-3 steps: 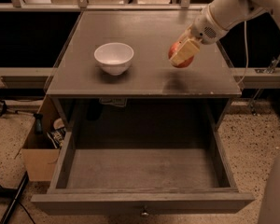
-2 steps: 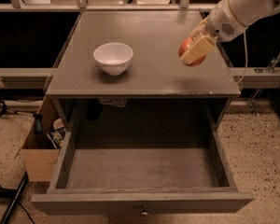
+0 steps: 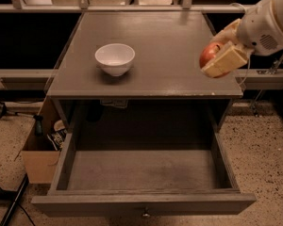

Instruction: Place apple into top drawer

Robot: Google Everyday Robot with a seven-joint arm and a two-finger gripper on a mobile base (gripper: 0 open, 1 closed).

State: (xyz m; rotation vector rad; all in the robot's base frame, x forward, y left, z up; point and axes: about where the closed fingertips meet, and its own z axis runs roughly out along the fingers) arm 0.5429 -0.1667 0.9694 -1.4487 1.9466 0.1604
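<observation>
– Jaws clenched on apple (image 3: 208, 54), held over counter's (image 3: 170, 32) front-rt corner.
– Top drawer (image 3: 141, 204)?
– Open below, apple well apart from it. White bowl (image 3: 114, 58) sits on counter, left side.

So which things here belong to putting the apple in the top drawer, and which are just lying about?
Part of the job:
apple, held in the gripper above the right edge of the table
top drawer, pulled open below

Lying about:
white bowl on the table
cardboard box on the floor, left of the drawer
</observation>
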